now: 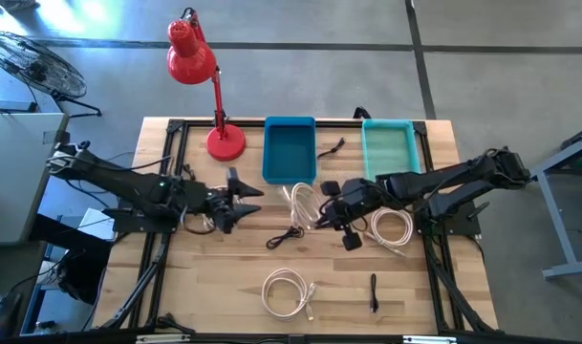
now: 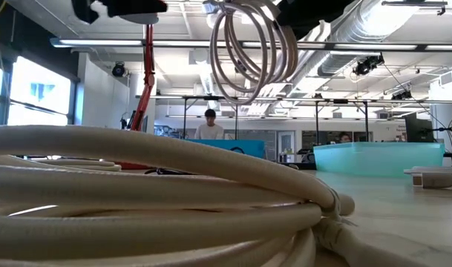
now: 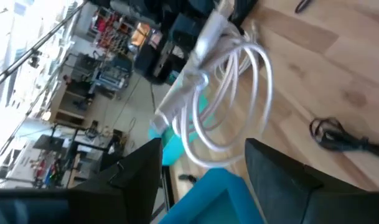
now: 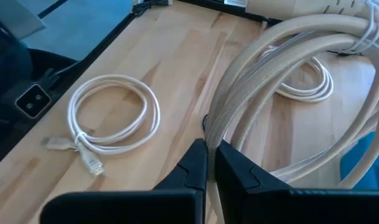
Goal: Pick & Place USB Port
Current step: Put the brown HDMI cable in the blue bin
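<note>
My right gripper (image 1: 321, 208) is over the table's middle, shut on a cream coiled cable (image 1: 302, 203). In the low view that coil (image 2: 251, 52) hangs in the air. The left wrist view shows it (image 3: 229, 93) ahead of my left gripper (image 3: 201, 146), which is open. My left gripper (image 1: 250, 199) is moving, left of the coil, and touches nothing. A blue bin (image 1: 291, 148) and a teal bin (image 1: 388, 148) stand at the far edge. My right gripper (image 4: 211, 149) pinches several strands of the cream coil (image 4: 219, 127) between its two fingers, which lie across the strands. The coil is lifted clear of the table and hangs below the fingers as a bundled loop (image 2: 248, 67).
Two more white coils lie flat on the table, one right of centre (image 1: 391, 227) and one near the front (image 1: 286, 291). Black cables lie at centre (image 1: 289, 237) and between the bins (image 1: 331, 148); a small black piece (image 1: 374, 291) lies near the front. A red lamp (image 1: 214, 96) stands far left.
</note>
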Robot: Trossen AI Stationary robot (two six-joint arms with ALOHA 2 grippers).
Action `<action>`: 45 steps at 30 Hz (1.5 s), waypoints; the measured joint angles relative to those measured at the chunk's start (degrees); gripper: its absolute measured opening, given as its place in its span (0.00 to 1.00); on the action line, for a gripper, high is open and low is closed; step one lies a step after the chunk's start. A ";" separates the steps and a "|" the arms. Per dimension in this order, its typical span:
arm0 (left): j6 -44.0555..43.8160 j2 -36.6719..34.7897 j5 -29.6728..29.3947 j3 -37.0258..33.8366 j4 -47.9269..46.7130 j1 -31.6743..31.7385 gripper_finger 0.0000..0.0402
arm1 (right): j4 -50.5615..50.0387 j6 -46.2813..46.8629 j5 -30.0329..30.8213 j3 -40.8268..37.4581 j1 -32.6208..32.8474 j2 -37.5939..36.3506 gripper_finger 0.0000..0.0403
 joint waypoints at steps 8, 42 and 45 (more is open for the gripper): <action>-1.28 9.87 -2.12 7.47 -0.12 0.02 0.56 | 0.01 0.10 0.03 0.02 0.37 0.00 0.02; 16.74 24.91 -1.30 15.65 7.21 0.03 0.56 | -0.78 1.26 0.01 0.13 0.37 0.00 0.03; 16.75 24.91 0.04 15.65 8.48 0.04 0.56 | -0.95 1.28 -0.27 0.13 0.37 0.00 0.02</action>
